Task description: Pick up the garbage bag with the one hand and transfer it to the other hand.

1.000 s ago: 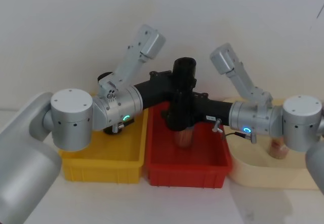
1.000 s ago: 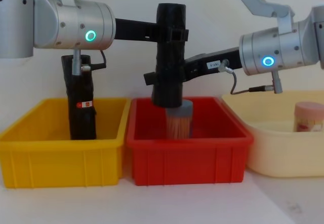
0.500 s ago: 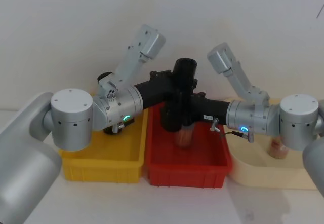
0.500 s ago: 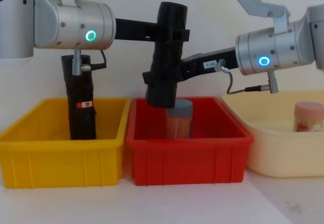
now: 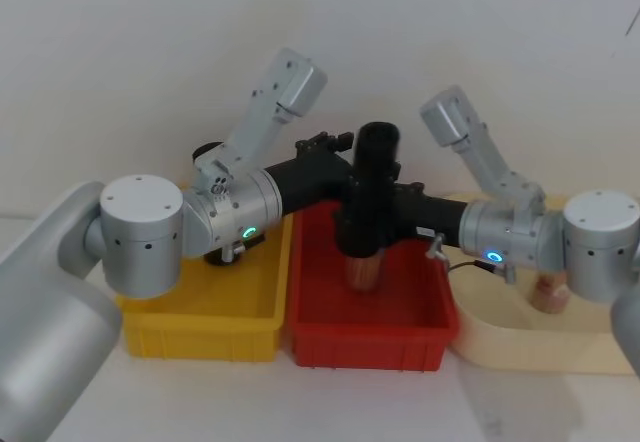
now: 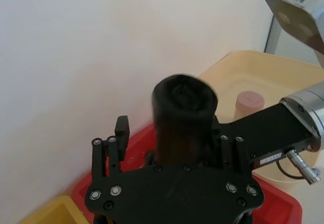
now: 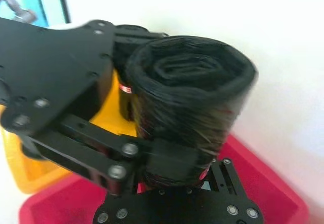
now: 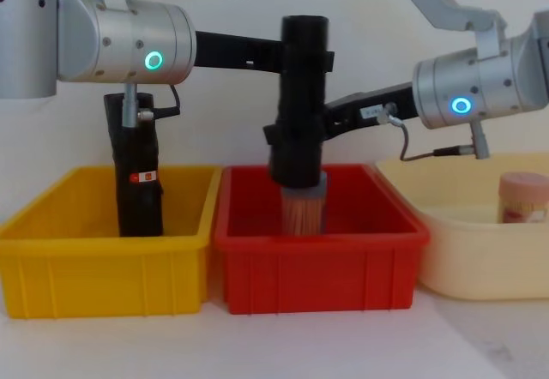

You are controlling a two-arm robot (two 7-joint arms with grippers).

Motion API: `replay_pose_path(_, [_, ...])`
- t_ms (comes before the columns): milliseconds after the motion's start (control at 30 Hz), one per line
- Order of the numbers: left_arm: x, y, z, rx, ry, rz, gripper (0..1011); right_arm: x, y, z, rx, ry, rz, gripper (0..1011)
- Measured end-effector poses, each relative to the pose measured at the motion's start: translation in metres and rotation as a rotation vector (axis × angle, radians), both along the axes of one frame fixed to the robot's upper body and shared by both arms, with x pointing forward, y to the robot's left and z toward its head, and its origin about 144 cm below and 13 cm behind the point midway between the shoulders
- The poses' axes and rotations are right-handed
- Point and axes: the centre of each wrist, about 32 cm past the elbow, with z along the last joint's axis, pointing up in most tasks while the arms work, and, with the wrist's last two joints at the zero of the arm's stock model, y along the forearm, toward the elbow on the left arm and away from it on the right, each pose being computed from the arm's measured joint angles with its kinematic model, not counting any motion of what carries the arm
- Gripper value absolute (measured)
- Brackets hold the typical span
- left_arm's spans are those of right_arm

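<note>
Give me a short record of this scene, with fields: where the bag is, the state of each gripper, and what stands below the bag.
bag: garbage bag, upright in the air above the red bin
left gripper: open around the bag's upper part, one finger clearly apart from it
right gripper: shut on the bag, lower down
below: capped jar standing in the red bin

Silver-grey arms, green and blue rings, black grippers.

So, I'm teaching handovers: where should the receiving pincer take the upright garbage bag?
Its lower half, coming level from the robot's right, where the right pincer is: the garbage bag stands upright and the left pincer sits at its top.
</note>
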Motion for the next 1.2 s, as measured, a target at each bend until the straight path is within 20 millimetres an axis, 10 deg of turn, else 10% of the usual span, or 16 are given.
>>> replay_pose_path(200, [0.000,0.000,0.000,0.000,0.000,0.000,1002,-0.003,-0.009,-0.001,-0.015,-0.002,-0.065,590])
replay_pose_path(1200, [0.000,0.000,0.000,0.000,0.000,0.000,1002,-0.016,-0.086,0.024,-0.036,-0.115,-0.485,590])
